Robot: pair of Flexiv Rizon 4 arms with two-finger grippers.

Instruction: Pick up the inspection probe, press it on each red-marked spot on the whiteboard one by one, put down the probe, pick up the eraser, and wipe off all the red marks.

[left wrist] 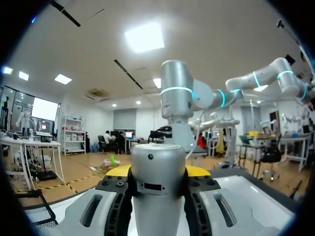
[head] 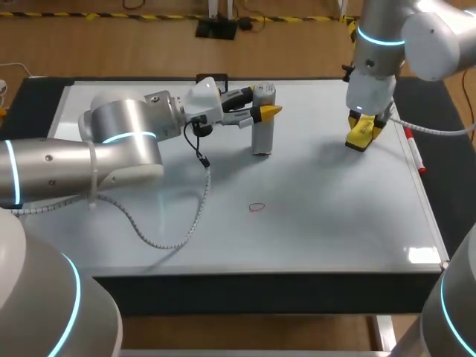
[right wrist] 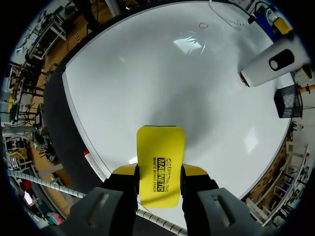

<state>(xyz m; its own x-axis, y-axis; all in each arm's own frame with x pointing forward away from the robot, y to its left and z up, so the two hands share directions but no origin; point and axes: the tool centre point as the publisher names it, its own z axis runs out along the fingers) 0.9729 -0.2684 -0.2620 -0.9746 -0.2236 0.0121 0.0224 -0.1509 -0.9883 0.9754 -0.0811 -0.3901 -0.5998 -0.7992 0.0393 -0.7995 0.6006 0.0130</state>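
The silver cylindrical inspection probe point(head: 262, 123) stands upright on the white rectangular whiteboard point(head: 335, 223). Its long axis is vertical and its lower end is down at the board surface, in the far middle part. The left gripper point(head: 262, 104) meets it from the side, fingers lying level with the board, and pinches its upper part. In the left wrist view the probe point(left wrist: 158, 187) fills the gap between the two fingers. Both fingers press against its sides, and the yellow tips point(left wrist: 197, 171) show just past it on either flank.

The flat yellow rectangular eraser point(head: 361, 140) hangs in the right gripper point(head: 366, 123) over the board's far right part, its long axis pointing steeply down. The right wrist view shows the eraser point(right wrist: 161, 167) clamped by its long edges, the fingers spread only as wide as it is. Its free end reaches ahead of the tips toward the board. Whether that end touches the surface I cannot tell.

The head view shows one small ring-shaped red mark point(head: 256, 207) nearer the front, well apart from the probe's foot. The right wrist view places it far ahead of the gripper. That view also makes out a black mesh basket point(right wrist: 288, 101) beside the probe at the board's edge, where the head view gives only a dark shape. A white marker pen with red ends point(head: 415, 152) lies along the board's right edge, near the eraser. The board rests on the dark bench point(head: 446, 111).
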